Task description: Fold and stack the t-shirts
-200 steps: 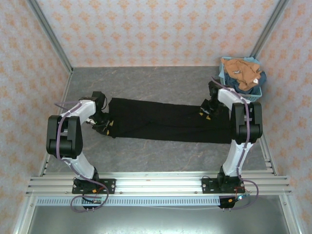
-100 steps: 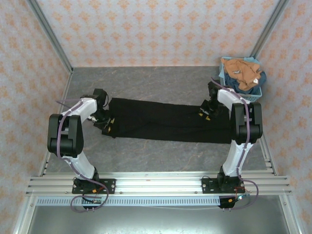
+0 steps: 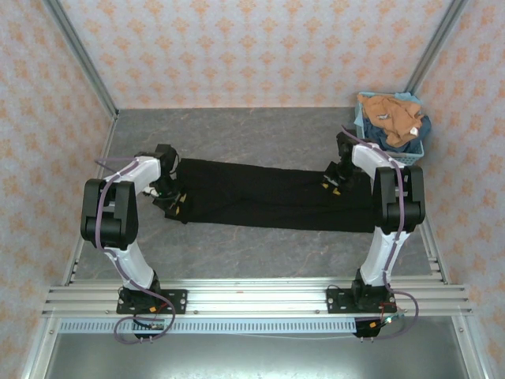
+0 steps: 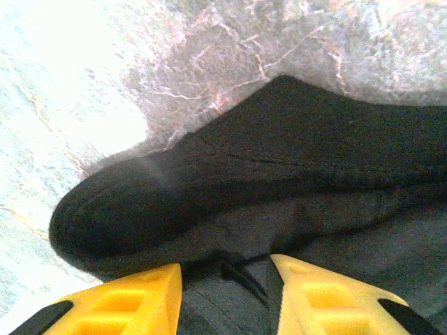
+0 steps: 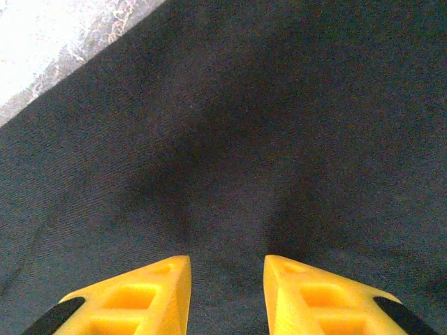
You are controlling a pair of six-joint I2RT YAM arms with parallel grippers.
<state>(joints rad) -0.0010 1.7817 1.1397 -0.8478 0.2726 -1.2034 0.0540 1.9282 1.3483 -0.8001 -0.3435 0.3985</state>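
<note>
The black t-shirt (image 3: pixel 268 197) lies spread as a long, narrow band across the middle of the bench (image 3: pixel 237 134), running from the left arm to the right arm. No print shows on the side that faces up.

Left end effector (image 3: pixel 175 204): positioned at the left end of the band. In the left wrist view the left end effector (image 4: pixel 223 269) has its yellow fingers (image 4: pixel 140 293) apart, with a bunched, rounded fold of the black t-shirt (image 4: pixel 279 153) lying between and ahead of them, next to bare bench (image 4: pixel 209 49). Whether the fingers clamp the fold cannot be determined.

Right end effector (image 3: pixel 333 180): positioned low over the band near its right end, at the far edge. In the right wrist view the right end effector (image 5: pixel 227 262) has its fingers (image 5: pixel 314 293) apart over flat cloth (image 5: pixel 244 125); nothing is pinched.

The orange-tan t-shirt (image 3: pixel 390 114) lies crumpled on top of the dark blue t-shirt (image 3: pixel 412 134) inside the light blue basket (image 3: pixel 360 126), at the far right corner of the bench.
</note>
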